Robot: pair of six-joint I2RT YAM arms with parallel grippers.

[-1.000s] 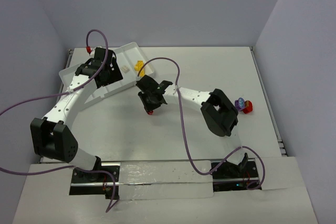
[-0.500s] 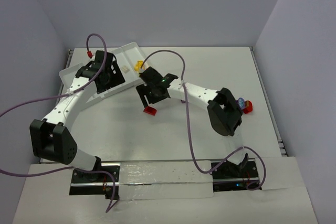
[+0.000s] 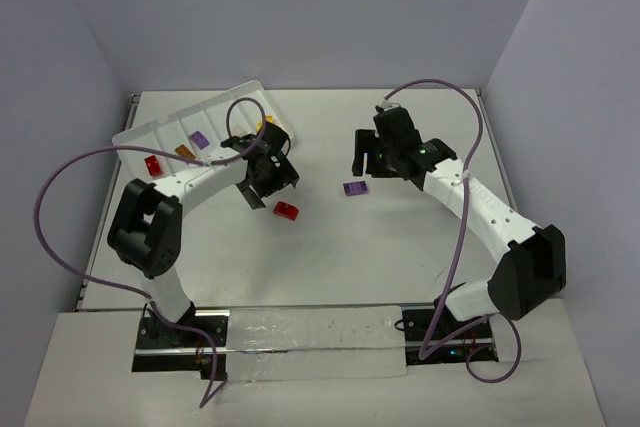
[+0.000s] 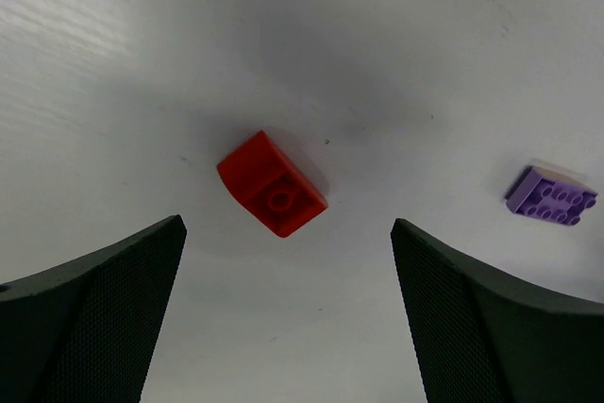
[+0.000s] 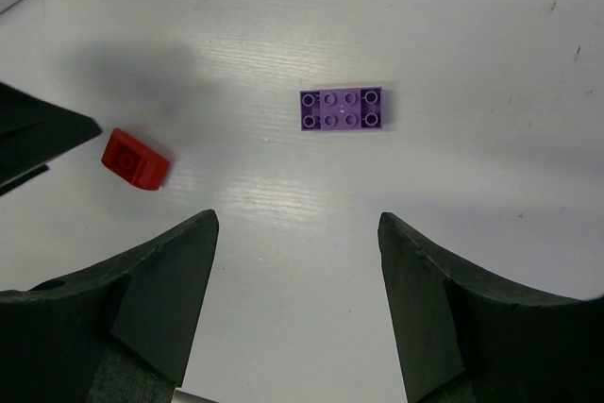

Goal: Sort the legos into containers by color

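A red lego lies on the table just ahead of my open left gripper; in the left wrist view the red lego sits between and beyond the empty fingers of the gripper. A flat purple lego lies right of it, below my open, empty right gripper. The right wrist view shows the purple lego ahead of the gripper and the red lego to the left. The white tray at the back left holds red, orange and purple legos.
A yellow lego shows at the tray's right end, partly hidden by the left arm. The purple lego also shows at the right of the left wrist view. A left finger enters the right wrist view. Purple cables loop over both arms.
The left gripper has left the tray and now hovers by the red lego. The right arm has swung from the red lego to the right, over a purple lego now lying mid-table.
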